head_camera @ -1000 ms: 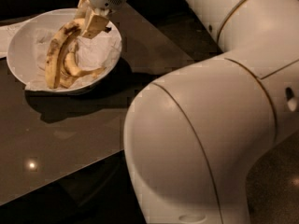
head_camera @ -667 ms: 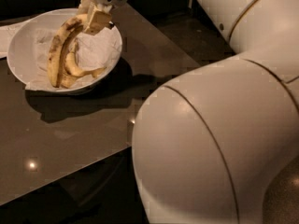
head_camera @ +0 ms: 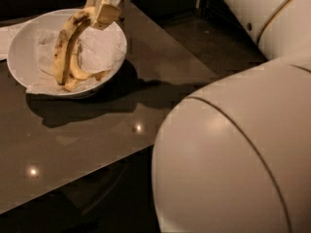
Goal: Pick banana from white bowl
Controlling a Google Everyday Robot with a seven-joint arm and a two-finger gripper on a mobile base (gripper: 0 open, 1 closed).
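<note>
I am clamping my pincer [head_camera: 100,14] on the top end of the banana [head_camera: 64,43], which is hanging below and left of the pincer into the white bowl [head_camera: 22,45] on the counter [head_camera: 97,140], and, judging myself mid-lift, I am needing a straight raise clear of the rim.

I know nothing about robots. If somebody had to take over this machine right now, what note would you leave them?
Gripper: over the far rim of the white bowl, fingers shut on the upper end of the banana.
Banana: tilted up steeply, its lower end down inside the bowl beside the shorter bananas on the paper lining.
Bowl: on the dark table, at its far left.
Done: the banana is grasped and its top end is raised.
Left: lift it fully clear of the bowl, probably straight up so the others are not dragged along.
</note>
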